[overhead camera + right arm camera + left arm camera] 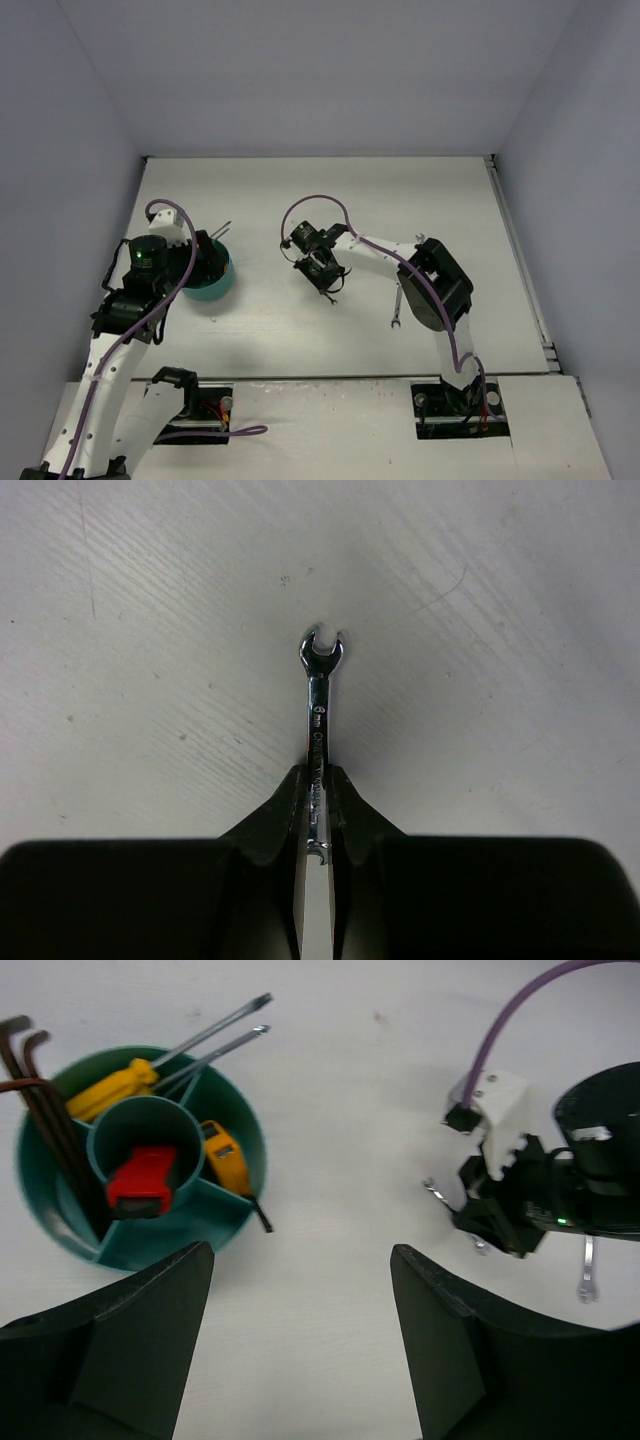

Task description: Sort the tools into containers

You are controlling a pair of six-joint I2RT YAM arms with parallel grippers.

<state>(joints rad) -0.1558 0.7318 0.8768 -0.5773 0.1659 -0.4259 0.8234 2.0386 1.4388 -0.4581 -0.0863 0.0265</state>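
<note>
A small silver wrench (318, 705) is clamped by its shank between the closed fingers of the right end effector (315, 785), over the surface (150, 630). The left end effector (300, 1255) is held spread wide and empty, near the teal bowl (175, 1225), in which hex keys (50, 1130) and screwdrivers (120, 1085) are stored.

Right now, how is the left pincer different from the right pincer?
The left pincer is wide open and empty; the right pincer is shut on a small silver wrench. The left points toward the teal bowl, the right toward the table. Both are black with two fingers.
</note>
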